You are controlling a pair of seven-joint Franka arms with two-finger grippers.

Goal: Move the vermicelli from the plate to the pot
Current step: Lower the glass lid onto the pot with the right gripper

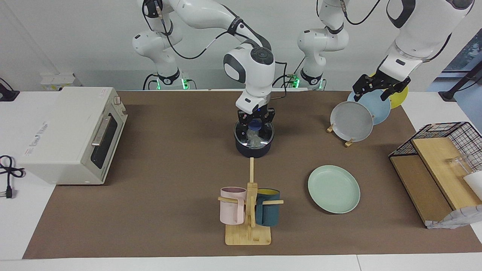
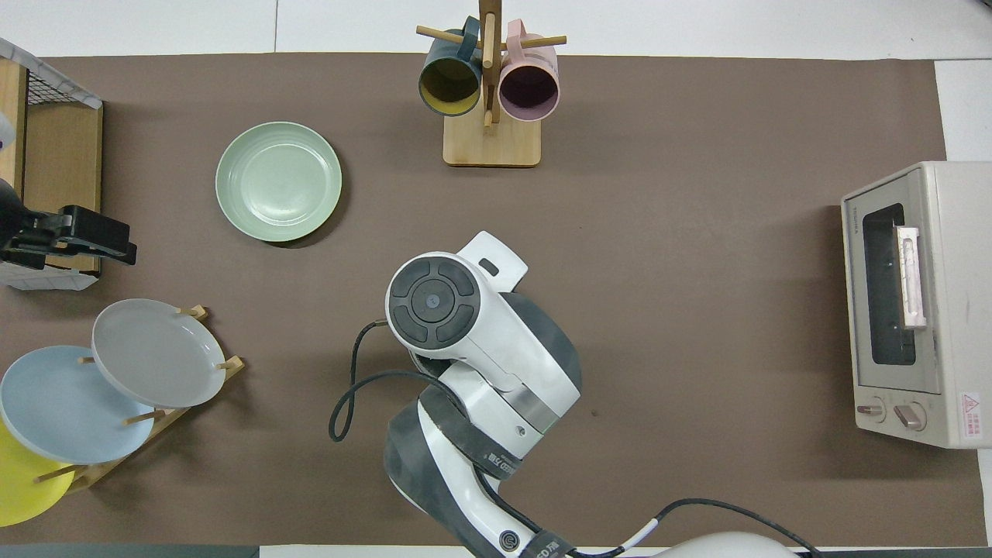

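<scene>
The vermicelli (image 1: 255, 140), a whitish translucent bundle in clear plastic, is seen inside the pot (image 1: 254, 149), lying against the part of the rim farther from the robots; no clear long axis can be made out for it, since only part of the bundle shows below the gripper. The pot is a small dark round saucepan standing upright near the middle of the brown mat (image 1: 169, 169), and the blue knob of its lid shows between the gripper's fingers, though most of it is hidden. The right gripper (image 1: 255, 121) is held directly over the pot, fingers pointed down at its mouth; they are partly closed on something, though whether it is the bag cannot be told, and in the overhead view the pot is covered by the right arm. The mint-green plate (image 1: 334, 189) is seen bare, lying flat farther from the robots than the pot and toward the left arm's end of the table. A mug tree (image 1: 249, 210) carries a pink mug (image 1: 231, 210) and a dark teal mug (image 1: 268, 211). The left gripper (image 1: 380, 87) waits raised over the plate rack, where a grey plate (image 1: 351, 121) and a light blue plate (image 1: 378, 107) stand on edge. A toaster oven (image 1: 71, 133) sits at the right arm's end.
</scene>
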